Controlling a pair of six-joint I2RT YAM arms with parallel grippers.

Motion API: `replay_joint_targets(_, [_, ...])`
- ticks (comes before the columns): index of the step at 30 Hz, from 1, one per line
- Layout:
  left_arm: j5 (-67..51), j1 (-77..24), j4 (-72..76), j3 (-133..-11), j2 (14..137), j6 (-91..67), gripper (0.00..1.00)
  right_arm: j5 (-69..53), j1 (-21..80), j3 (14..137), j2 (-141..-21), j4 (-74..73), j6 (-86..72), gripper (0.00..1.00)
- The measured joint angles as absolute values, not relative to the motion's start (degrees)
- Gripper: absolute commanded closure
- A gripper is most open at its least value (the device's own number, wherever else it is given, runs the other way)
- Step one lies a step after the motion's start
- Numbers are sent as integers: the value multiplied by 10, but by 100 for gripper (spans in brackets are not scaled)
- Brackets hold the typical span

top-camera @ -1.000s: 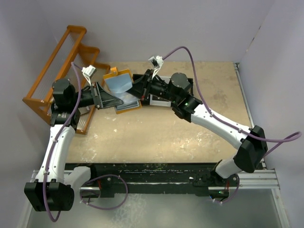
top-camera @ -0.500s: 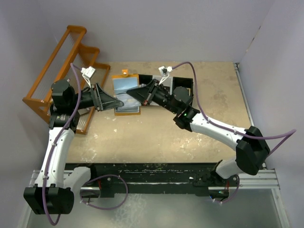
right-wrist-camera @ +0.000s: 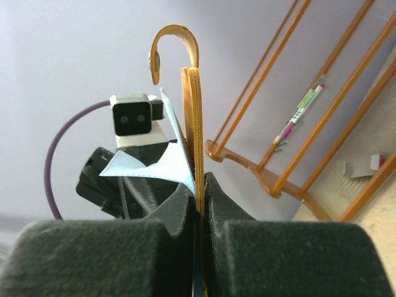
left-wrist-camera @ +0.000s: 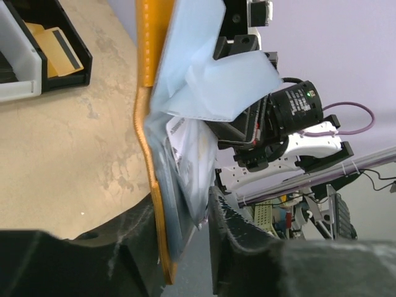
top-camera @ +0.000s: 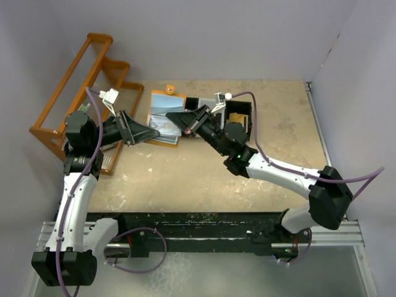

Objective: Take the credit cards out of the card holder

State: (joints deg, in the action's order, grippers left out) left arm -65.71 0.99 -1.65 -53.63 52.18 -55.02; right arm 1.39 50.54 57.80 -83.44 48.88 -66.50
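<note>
The card holder [top-camera: 162,112], tan-orange with pale blue inside panels, is held open in the air well above the table between both grippers. My right gripper [top-camera: 171,117] is shut on its orange leather edge [right-wrist-camera: 193,124], pinched flat between the pads [right-wrist-camera: 199,179]. My left gripper [top-camera: 157,132] straddles the holder's lower edge [left-wrist-camera: 145,74]. One finger [left-wrist-camera: 133,235] lies against the orange back and the other stands a little off the blue panels, so the left gripper [left-wrist-camera: 182,204] is open. A white printed card [left-wrist-camera: 184,133] sits in a pocket. A blue panel flap [left-wrist-camera: 229,80] is bent outward.
A black compartment tray [top-camera: 238,106] stands just right of the holder. In the left wrist view the tray [left-wrist-camera: 80,65] has a tan card with a dark stripe [left-wrist-camera: 57,48] lying in it. An orange wire rack [top-camera: 74,93] leans at the back left.
The card holder has shifted to the right and turned, its snap tab now further right. The right arm's wrist has dropped lower behind it. The left jaws widened, then narrowed around the holder's edge.
</note>
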Motion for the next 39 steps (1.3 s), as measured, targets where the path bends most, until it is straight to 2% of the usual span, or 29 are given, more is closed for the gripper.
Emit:
replay_joint_targets(3, [-645, 10, -7, -530, 523, -565, 90, 36, 514, 578, -834, 497, -671, 100])
replay_joint_targets(6, [-643, 11, -4, -527, 525, -581, 99, 44, 518, 578, -840, 500, -670, 99])
replay_joint_targets(7, [-642, 12, -4, -526, 527, -584, 100, 46, 518, 578, -842, 502, -670, 92])
replay_joint_targets(10, [-643, 15, -5, -525, 532, -591, 100, 50, 519, 578, -846, 503, -670, 59])
replay_joint_targets(11, [-645, 15, -5, -525, 532, -591, 100, 50, 518, 576, -847, 503, -670, 52])
replay_joint_targets(13, [-651, 15, -5, -525, 532, -589, 100, 46, 515, 568, -847, 502, -668, 45])
replay_joint_targets(15, [-658, 14, -13, -525, 534, -577, 100, 29, 505, 565, -848, 496, -665, 44])
replay_joint_targets(19, [-665, 14, -81, -542, 552, -511, 100, -75, 454, 601, -869, 460, -647, 54])
replay_joint_targets(24, [-672, 14, -170, -584, 576, -431, 100, -189, 399, 643, -889, 435, -620, 78])
replay_joint_targets(31, [-680, 15, -244, -620, 588, -361, 100, -314, 389, 698, -904, 392, -580, 100])
replay_joint_targets(34, [-682, 15, -263, -625, 592, -347, 68, -340, 383, 703, -910, 385, -573, 100])
replay_joint_targets(39, [-685, 15, -238, -620, 592, -355, 30, -323, 389, 686, -901, 393, -579, 100])
